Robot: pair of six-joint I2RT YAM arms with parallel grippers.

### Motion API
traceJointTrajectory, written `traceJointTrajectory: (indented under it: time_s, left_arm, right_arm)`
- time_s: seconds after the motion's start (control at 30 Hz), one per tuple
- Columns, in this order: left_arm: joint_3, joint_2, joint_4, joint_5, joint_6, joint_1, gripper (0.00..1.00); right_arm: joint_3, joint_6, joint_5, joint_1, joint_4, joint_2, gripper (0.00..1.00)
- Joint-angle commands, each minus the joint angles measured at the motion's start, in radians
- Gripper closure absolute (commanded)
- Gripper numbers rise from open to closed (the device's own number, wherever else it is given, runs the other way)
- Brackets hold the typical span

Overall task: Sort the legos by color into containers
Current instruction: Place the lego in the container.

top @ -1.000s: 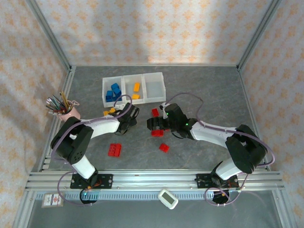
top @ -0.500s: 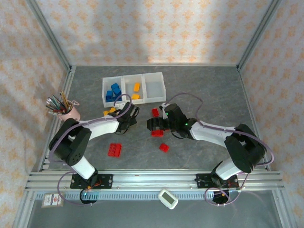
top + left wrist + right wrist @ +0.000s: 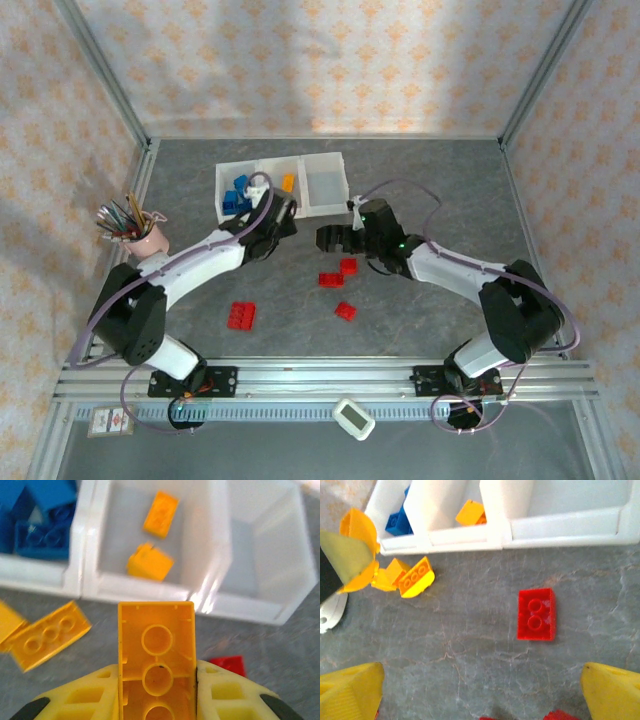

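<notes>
My left gripper (image 3: 156, 682) is shut on a long yellow-orange lego (image 3: 156, 645), its hollow underside facing the camera, just in front of the containers (image 3: 90, 582). The left bin holds blue legos (image 3: 40, 525), the middle bin two yellow ones (image 3: 161, 514), and the right bin (image 3: 265, 555) is bare. Seen from above, the left gripper (image 3: 280, 212) hangs at the tray's (image 3: 325, 183) near edge. My right gripper (image 3: 482, 695) stands open above the table, with a red lego (image 3: 536, 614) lying ahead of its fingers (image 3: 350, 692).
Loose yellow legos (image 3: 47, 641) lie on the table before the blue bin. Red legos (image 3: 241, 316) lie mid-table (image 3: 330, 279), (image 3: 345, 310) and nearer the left arm. A pink cup of pencils (image 3: 140, 235) stands at the left edge.
The left gripper closed on the yellow lego, lifted it and moved toward the tray. The right gripper, still open, moved back and up away from the red legos.
</notes>
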Motion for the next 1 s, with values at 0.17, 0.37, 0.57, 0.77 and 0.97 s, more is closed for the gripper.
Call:
traceJointTrajectory:
  time_s: [0.17,0.37,0.57,0.77,0.97]
  left_arm:
    - [0.244,0.219,0.015,-0.010,0.060,0.083,0.71]
    - [0.442,0.438,-0.006,0.005,0.075,0.149,0.70]
    - [0.642,0.606,-0.119,-0.019,0.091,0.178,0.57]
    - [0.570,0.522,-0.073,0.022,0.105,0.179,0.47]
    - [0.362,0.320,-0.021,0.078,0.105,0.178,0.42]
  right_arm:
    - [0.038,0.035,0.020,-0.043,0.011,-0.022,0.00]
    - [0.051,0.019,0.008,-0.050,0.023,-0.020,0.00]
    - [0.064,-0.002,0.016,-0.050,-0.002,-0.030,0.00]
    - [0.065,-0.010,0.004,-0.050,-0.011,-0.055,0.00]
    - [0.061,-0.018,-0.025,-0.050,-0.032,-0.063,0.00]
